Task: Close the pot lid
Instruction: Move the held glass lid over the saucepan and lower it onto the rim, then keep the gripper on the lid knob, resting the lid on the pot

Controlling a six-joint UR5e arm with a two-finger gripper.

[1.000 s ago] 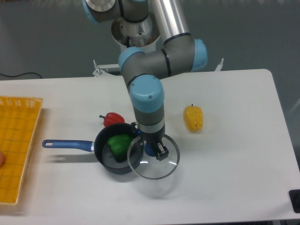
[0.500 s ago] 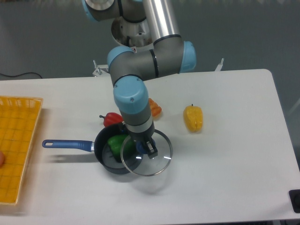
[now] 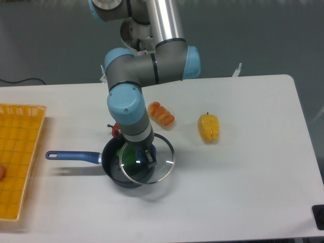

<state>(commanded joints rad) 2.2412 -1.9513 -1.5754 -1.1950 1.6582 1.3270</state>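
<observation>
The arm is built of smooth grey cylindrical segments, with a polished silver tube running up through the upper middle of the frame and rounded light-blue caps closing the joint ends. Thin dark seams ring the grey housings where the segments meet, and a silvery round base part shows behind the arm near the top. Below the lowest blue-capped joint a grey wrist with a pale band narrows into the small black end effector at the centre-left of the frame.
</observation>
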